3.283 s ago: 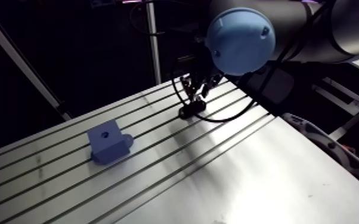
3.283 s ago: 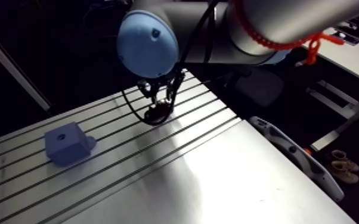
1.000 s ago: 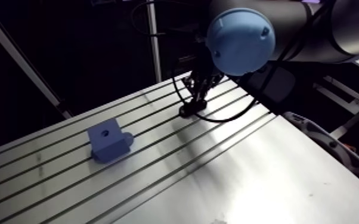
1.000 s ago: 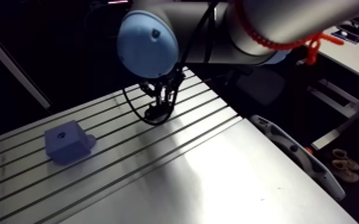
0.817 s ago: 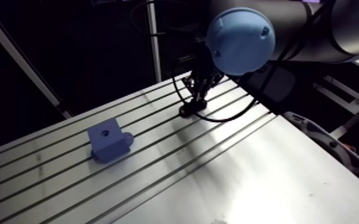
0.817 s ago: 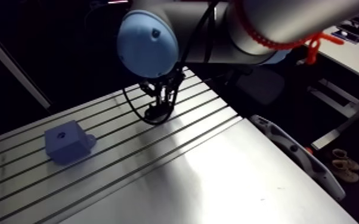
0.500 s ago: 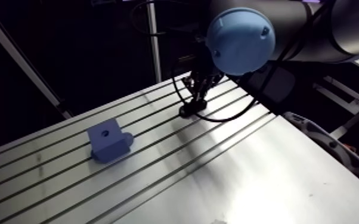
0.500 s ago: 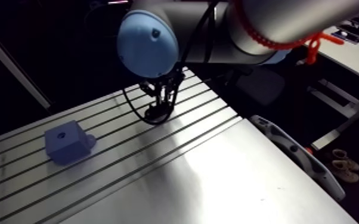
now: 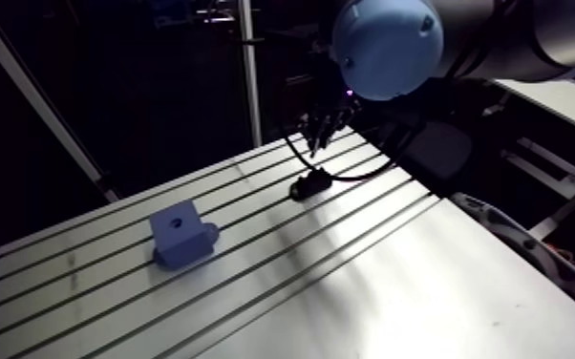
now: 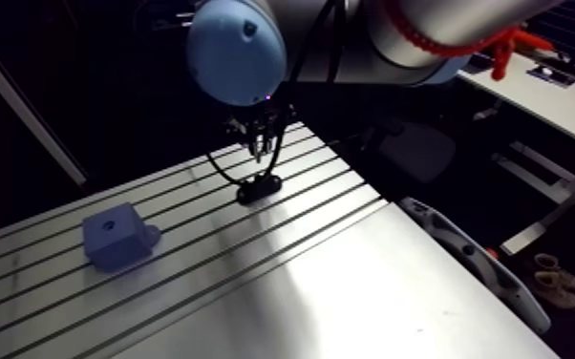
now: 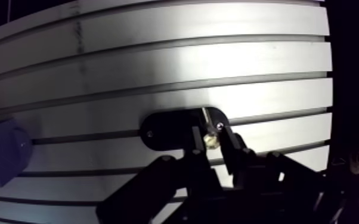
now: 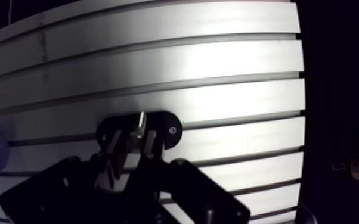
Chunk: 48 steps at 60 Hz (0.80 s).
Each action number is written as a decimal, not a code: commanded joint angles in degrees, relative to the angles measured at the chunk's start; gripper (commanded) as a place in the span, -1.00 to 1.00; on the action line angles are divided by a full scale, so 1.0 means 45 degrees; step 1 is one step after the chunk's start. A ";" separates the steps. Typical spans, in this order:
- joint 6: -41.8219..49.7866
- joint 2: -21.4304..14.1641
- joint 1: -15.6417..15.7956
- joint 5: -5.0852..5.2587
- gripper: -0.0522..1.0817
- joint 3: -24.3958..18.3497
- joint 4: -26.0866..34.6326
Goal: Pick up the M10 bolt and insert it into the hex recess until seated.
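M10 bolt pinched between fingertips, shiny, held over black oval holder. Jaws of gripper clamped on bolt, only narrow gap between them. Arm view: gripper hangs at 12 o'clock above holder, off slotted table. Blue block, hole in top face, sits at 8 o'clock from holder, well apart.

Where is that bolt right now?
In the wrist view, the bolt is pinched in the gripper, held above the black oval holder on the slotted table.
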 commanded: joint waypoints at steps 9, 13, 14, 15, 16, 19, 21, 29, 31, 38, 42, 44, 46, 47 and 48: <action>0.0762 -0.1766 0.0174 -0.0066 0.39 -0.1659 0.3394; 0.0968 -0.2098 0.0463 -0.0102 0.42 -0.2189 0.4602; 0.1013 -0.2141 0.0591 -0.0123 0.42 -0.2360 0.4893; 0.1013 -0.2141 0.0591 -0.0123 0.42 -0.2360 0.4893; 0.1013 -0.2141 0.0591 -0.0123 0.42 -0.2360 0.4893; 0.1021 -0.2222 0.0899 -0.0199 0.42 -0.2766 0.5355; 0.1021 -0.2226 0.1022 -0.0287 0.42 -0.2978 0.5604; 0.1192 -0.1956 0.1632 -0.0625 0.42 -0.4014 0.7050; 0.1196 -0.1787 0.1846 -0.0683 0.42 -0.4311 0.7436; 0.1216 -0.1182 0.2369 -0.0849 0.42 -0.5321 0.8854; 0.1375 -0.0812 0.2779 -0.0902 0.40 -0.5735 0.9533; 0.1456 -0.0669 0.3015 -0.0941 0.40 -0.5931 0.9834; 0.1501 -0.0548 0.3183 -0.0947 0.40 -0.6110 1.0095; 0.1558 -0.0447 0.3308 -0.0981 0.41 -0.6203 1.0300; 0.1558 -0.0447 0.3308 -0.0981 0.41 -0.6203 1.0300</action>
